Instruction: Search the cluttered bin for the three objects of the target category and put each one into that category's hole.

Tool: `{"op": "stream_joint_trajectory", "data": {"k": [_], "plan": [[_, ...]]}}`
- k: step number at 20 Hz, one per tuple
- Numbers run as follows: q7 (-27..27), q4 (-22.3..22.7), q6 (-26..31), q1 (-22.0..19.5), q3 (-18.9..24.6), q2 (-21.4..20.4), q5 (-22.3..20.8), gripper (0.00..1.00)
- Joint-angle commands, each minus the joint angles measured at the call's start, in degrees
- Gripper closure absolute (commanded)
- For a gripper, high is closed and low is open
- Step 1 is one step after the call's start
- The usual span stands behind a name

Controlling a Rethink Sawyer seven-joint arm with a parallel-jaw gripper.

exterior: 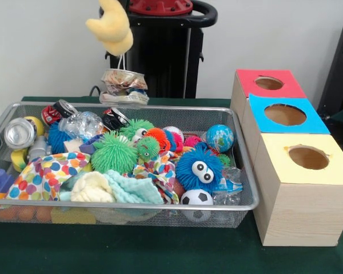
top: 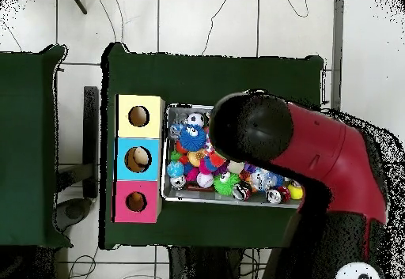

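Note:
My gripper (exterior: pixel 123 69) is shut on a yellow plush toy with a crumpled thing hanging from it and holds it in the air above the far edge of the wire mesh bin (exterior: pixel 244 165). Two crushed cans lie at the bin's far side: a red one (exterior: pixel 57 111) and a black and red one (exterior: pixel 115 118). The round hole (exterior: pixel 268 83) in the red-topped box is well to the right of the held toy. In the overhead view the red arm (top: pixel 316 149) hides the gripper and much of the bin (top: pixel 168 195); the red box's hole (top: pixel 136 201) shows.
The bin is crowded with spiky rubber balls, a blue googly-eyed ball (exterior: pixel 199 168), a small football (exterior: pixel 196 198), cloths, a crinkled clear bottle (exterior: pixel 83 123) and a shiny silver round thing (exterior: pixel 20 133). Blue-topped (exterior: pixel 284 115) and yellow-topped (exterior: pixel 307 157) boxes stand nearer than the red one.

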Motion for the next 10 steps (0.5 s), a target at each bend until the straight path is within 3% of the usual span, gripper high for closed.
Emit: {"op": "stream_joint_trajectory", "data": {"k": [1, 10], "plan": [[19.58, -1.43, 7.96, 1.89, 0.02, 3.74, 1.94, 1.00], [22.90, -2.12, 6.26, 3.78, -0.27, 5.37, 3.17, 1.00]]}}
